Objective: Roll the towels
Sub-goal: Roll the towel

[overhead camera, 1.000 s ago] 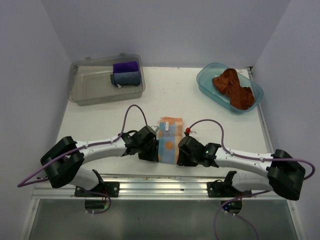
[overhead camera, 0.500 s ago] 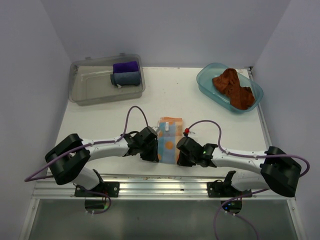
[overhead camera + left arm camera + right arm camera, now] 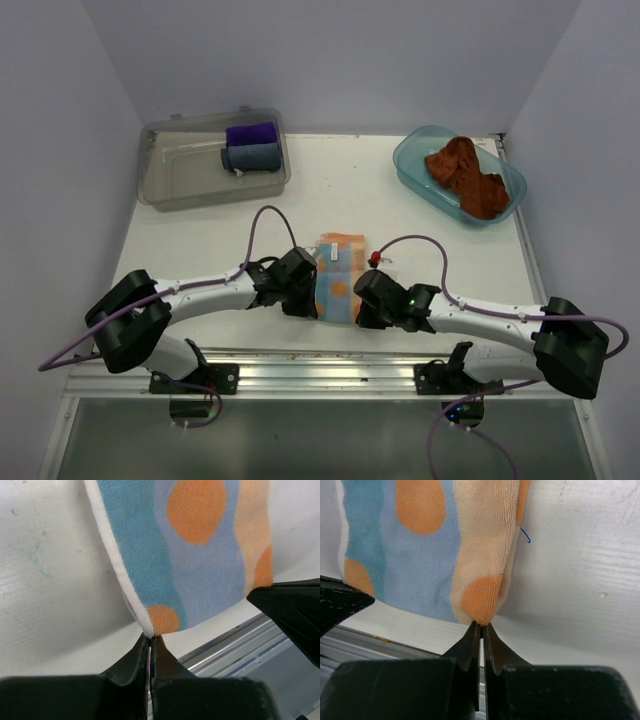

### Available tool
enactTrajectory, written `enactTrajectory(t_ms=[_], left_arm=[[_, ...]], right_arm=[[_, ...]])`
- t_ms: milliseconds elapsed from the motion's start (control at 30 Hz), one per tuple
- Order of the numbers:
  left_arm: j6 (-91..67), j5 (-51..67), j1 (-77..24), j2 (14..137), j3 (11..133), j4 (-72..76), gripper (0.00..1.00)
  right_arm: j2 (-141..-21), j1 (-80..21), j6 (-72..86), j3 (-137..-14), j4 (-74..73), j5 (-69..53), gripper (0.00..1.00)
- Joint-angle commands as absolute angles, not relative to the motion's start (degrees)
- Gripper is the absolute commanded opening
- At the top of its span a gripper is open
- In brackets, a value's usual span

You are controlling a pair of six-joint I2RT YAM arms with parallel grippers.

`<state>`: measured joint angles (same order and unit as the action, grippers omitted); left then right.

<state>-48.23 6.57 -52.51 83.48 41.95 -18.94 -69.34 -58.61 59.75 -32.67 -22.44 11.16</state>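
Left hand (image 3: 150, 641), right hand (image 3: 482, 628), both clamped on patterned towel (image 3: 338, 275) — one near corner each

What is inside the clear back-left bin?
A rolled purple cloth and a rolled grey-blue cloth, touching, at the right end of the bin. Its floor under them is hidden.

the patterned towel (image 3: 338, 272) is pale blue, orange and peach with a white edge. it is folded into a narrow strip and lies on the table (image 3: 350, 195), near the front middle. the left gripper (image 3: 150, 640) pinches its near left corner and the right gripper (image 3: 482, 627) its near right corner. the brown towel (image 3: 465, 175), rust terry, lies crumpled in a blue tub (image 3: 412, 162) at far right.
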Motion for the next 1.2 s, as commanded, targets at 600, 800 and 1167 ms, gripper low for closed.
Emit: enactTrajectory(t_ms=[600,800,1167], left_arm=[[-47.9,9.4,-48.9,81.5,46.4,-24.3,0.00],[-47.7,10.4,-48.8,82.2,45.3,-24.3,0.00],[-47.5,10.9,-48.2,80.7,42.0,-23.6,0.00]], right_arm=[[-68.6,-59.0,49.2,-41.1,-30.6,11.4,0.33],[-68.8,-59.0,39.8,-46.0,-33.3,12.8,0.39],[-75.7,-59.7,37.6,-49.5,-32.3,14.3,0.39]])
